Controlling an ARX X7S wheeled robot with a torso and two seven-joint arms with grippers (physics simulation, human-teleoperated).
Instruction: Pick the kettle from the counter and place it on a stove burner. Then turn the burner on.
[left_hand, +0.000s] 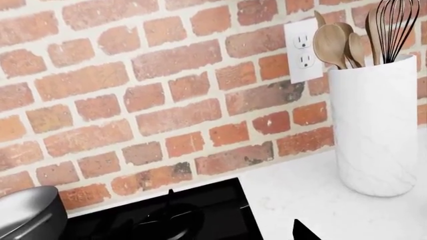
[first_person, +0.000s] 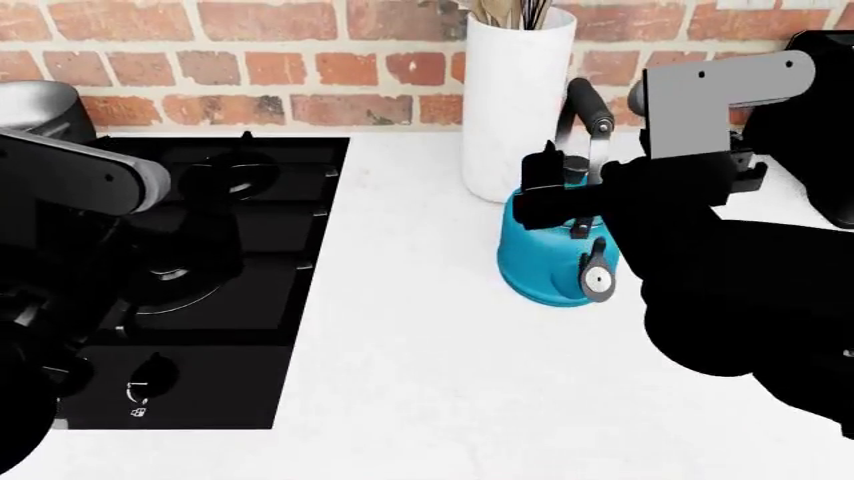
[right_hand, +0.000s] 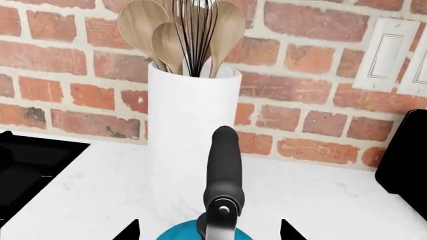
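A white counter (first_person: 400, 380) is running beneath a red-brick wall, carrying a teal kettle (first_person: 547, 265) that is standing upright just in front of a tall white utensil holder (first_person: 518, 100) at the back. A glossy black hob panel (first_person: 287, 300) is sitting set into the counter's left side, while a dark appliance (first_person: 821, 130) is standing at the far right.

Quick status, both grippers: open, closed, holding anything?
Left gripper: cannot be told; fingers hidden.
Right gripper: open, straddling the kettle handle, not gripping.
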